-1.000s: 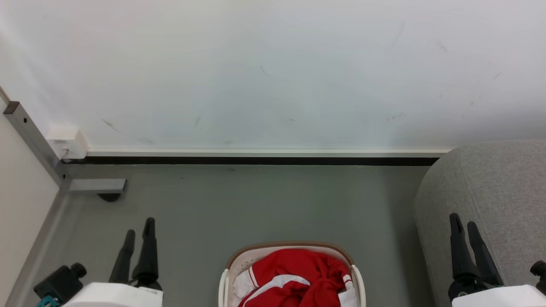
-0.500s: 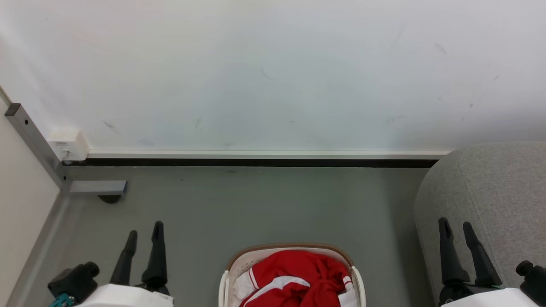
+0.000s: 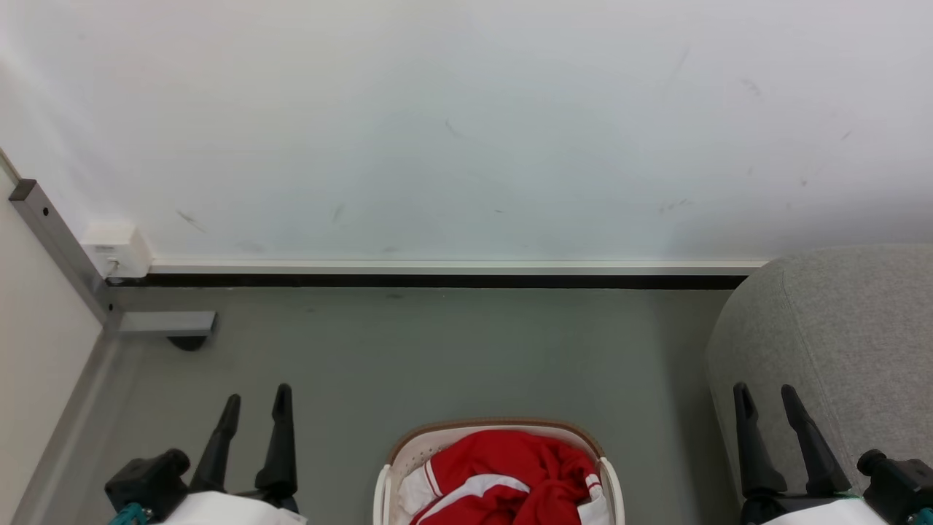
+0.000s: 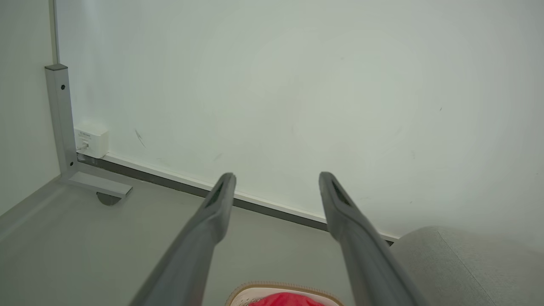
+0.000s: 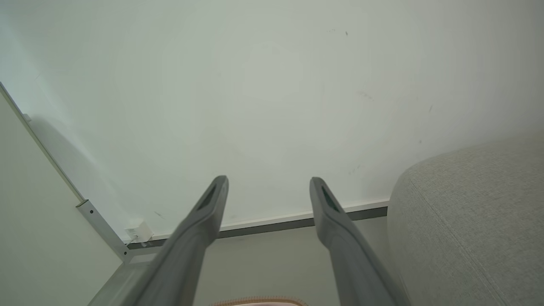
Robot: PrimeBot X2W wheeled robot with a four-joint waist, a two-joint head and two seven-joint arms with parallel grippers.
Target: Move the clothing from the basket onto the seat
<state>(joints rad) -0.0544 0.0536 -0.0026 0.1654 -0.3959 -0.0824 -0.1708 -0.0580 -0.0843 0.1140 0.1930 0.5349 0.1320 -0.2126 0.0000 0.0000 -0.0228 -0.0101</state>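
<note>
1. One white wall [image 3: 466,109], lightly scuffed, rises beyond the basket [image 3: 496,425] and behind everything else.
2. The grey floor [image 3: 437,350] spreads around the basket, which stands on it at the near edge of the head view.
3. The seat [image 3: 838,328], a light-grey sofa with a rounded corner and a stitched seam, sits to the right of the basket, apart from it.
4. The basket is white and perforated, with a brown rim and white handles.
5. The clothing [image 3: 510,467], red with white stripes, lies heaped inside the basket.
6. The left gripper [image 3: 258,394] hangs left of the basket, its fingers spread wide with nothing between them.
7. The right gripper [image 3: 765,388] hangs right of the basket, before the seat's corner, fingers likewise spread and empty.
8. A grey metal post [image 3: 55,240] leans far left of the basket, a small white box [image 3: 116,248] beside it.
</note>
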